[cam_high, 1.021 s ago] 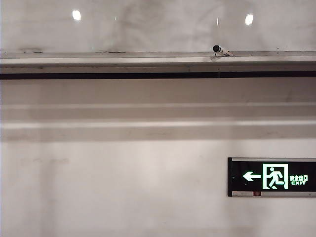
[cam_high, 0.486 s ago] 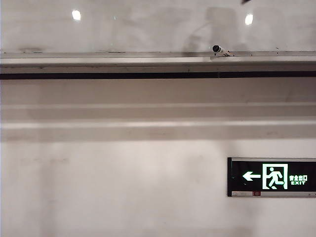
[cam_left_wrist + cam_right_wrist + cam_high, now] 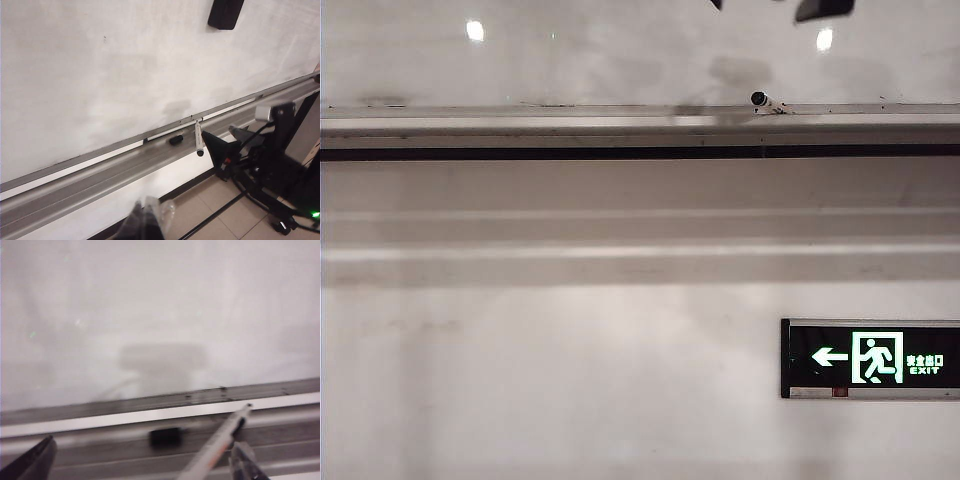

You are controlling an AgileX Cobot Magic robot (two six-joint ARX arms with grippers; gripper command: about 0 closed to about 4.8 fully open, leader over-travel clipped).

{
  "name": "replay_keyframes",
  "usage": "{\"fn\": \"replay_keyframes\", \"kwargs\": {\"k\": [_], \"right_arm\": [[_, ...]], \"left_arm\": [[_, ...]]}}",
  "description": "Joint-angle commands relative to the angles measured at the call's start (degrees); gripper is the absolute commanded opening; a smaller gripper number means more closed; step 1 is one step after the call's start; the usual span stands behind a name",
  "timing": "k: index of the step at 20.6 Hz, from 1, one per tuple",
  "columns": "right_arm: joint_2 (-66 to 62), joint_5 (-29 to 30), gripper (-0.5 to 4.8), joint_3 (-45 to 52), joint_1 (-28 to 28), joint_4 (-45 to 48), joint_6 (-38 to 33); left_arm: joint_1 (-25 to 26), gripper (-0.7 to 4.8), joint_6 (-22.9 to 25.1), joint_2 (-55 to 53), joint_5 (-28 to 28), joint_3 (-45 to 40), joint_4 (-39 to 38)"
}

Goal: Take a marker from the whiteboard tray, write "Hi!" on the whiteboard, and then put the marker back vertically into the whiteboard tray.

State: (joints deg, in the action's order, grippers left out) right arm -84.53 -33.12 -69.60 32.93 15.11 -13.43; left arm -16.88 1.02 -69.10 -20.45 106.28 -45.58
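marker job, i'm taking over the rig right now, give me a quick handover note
Right end effector: open, empty, in front of the whiteboard, just above the marker.
Left end effector: low, back from the whiteboard tray. Cannot tell if it is open or shut; nothing seen held.
Marker lies across the tray, one end overhanging the front edge, with a small black piece beside it.
Done: nothing that shows; no "Hi!" on the visible board.
Left: pick up the marker, write, stand it back in the tray.
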Motion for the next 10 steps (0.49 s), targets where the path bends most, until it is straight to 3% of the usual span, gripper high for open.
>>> {"fn": "replay_keyframes", "kwargs": {"k": [1,10], "right_arm": [[-2.05,-2.23,4.79,1.03,0.04,4.24,0.15],[-6.01,-4.26,4.79,1.03,-2.56,8.66,4.7]], "left_arm": [[-0.02,-0.06,-0.22,0.13,-3.08,0.37,1.14],[-0.02,-0.06,-0.17,0.13,-4.04,0.37,1.51]]}}
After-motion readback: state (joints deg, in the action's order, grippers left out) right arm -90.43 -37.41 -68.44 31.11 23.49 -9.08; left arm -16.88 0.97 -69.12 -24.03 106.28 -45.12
